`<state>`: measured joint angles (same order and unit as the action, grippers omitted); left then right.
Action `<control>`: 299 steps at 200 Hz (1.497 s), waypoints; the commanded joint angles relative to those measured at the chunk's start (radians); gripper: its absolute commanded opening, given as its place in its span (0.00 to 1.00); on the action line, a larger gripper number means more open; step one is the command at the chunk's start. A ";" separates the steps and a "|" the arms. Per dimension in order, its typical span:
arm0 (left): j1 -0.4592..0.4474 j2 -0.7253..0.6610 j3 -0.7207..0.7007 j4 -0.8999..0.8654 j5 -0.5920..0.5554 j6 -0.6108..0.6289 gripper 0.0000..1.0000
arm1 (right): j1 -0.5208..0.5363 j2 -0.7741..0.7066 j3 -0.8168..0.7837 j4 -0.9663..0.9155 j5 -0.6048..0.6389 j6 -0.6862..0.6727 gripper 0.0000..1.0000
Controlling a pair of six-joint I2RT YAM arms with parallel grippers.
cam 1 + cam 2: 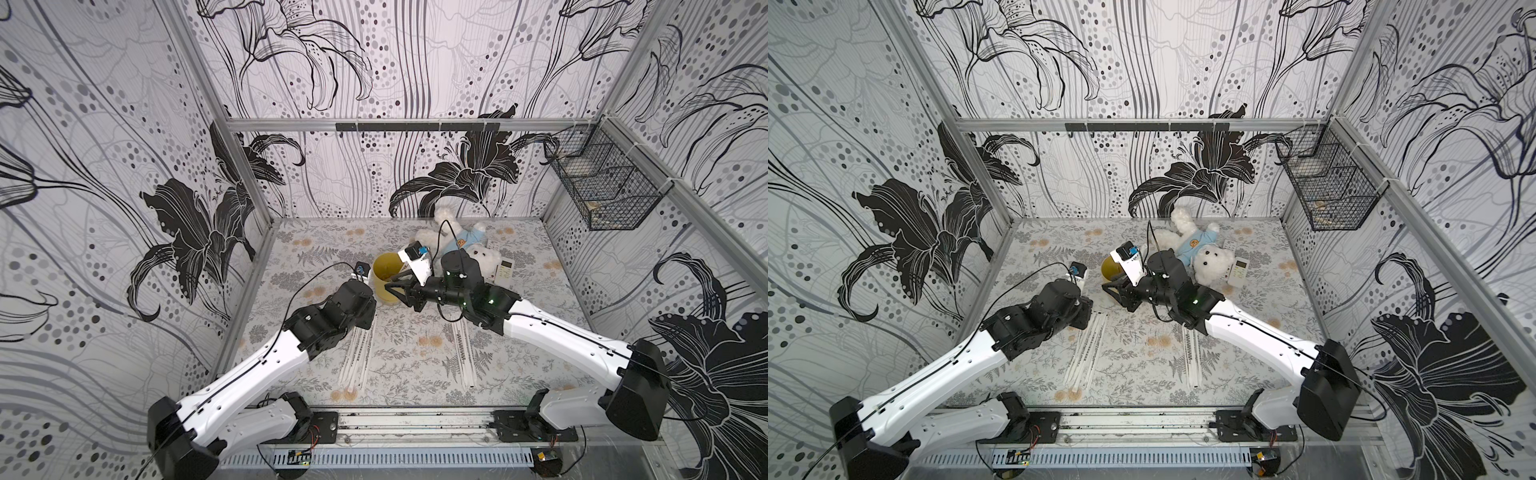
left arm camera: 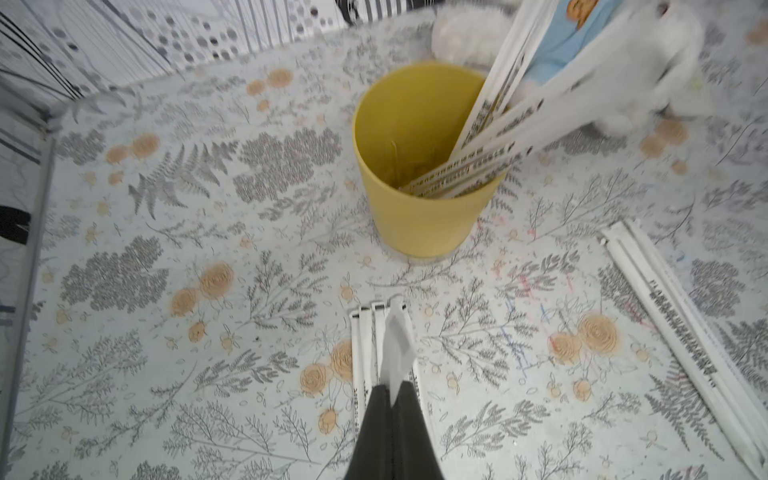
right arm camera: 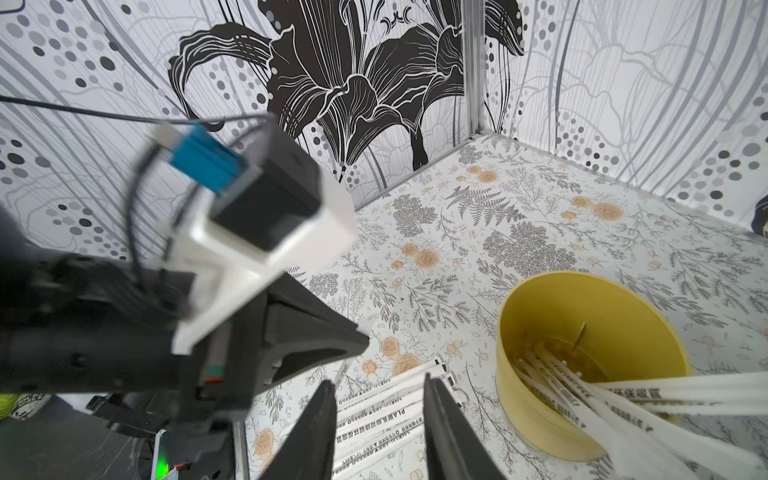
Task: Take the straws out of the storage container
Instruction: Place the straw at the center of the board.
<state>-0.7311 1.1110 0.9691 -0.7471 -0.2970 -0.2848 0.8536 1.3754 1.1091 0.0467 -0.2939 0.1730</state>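
**A:** State of the left gripper?
**B:** Clamped on a white paper strip, perhaps wrapper; freed straws lie at seven o'clock of the storage container.
**A:** And the right gripper?
**B:** Jaws apart, empty, at its four o'clock; likely lining up on the straws leaning inside.

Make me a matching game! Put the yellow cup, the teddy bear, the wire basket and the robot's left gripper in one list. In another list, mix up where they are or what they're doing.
Things
1. mustard-yellow round cup
2. white fluffy teddy bear in a light-blue shirt
3. black wire mesh basket
4. left gripper

Places and states
A. hangs on the side wall
B. shut on one white paper-wrapped straw
C. stands upright, with more straws leaning inside
D. lies on the floral table

Pairs: 1-C, 2-D, 3-A, 4-B
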 commanded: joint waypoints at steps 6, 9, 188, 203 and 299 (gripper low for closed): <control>0.051 0.086 0.035 -0.067 0.131 -0.022 0.00 | 0.002 -0.025 -0.030 0.009 0.011 0.016 0.39; 0.056 0.098 0.036 -0.068 0.143 -0.021 0.00 | 0.002 -0.030 -0.033 0.006 0.014 0.014 0.39; 0.168 0.293 0.066 -0.085 0.251 0.007 0.24 | 0.002 -0.239 -0.114 -0.079 0.185 -0.058 0.38; 0.170 0.276 0.059 -0.083 0.245 0.003 0.24 | 0.002 -0.246 -0.116 -0.078 0.189 -0.059 0.38; 0.143 -0.110 -0.196 0.532 0.209 0.004 0.22 | 0.002 -0.096 0.043 -0.215 0.335 -0.115 0.39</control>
<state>-0.5720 1.0981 0.8967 -0.5797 -0.0864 -0.2909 0.8536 1.2411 1.0935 -0.1139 -0.0502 0.0910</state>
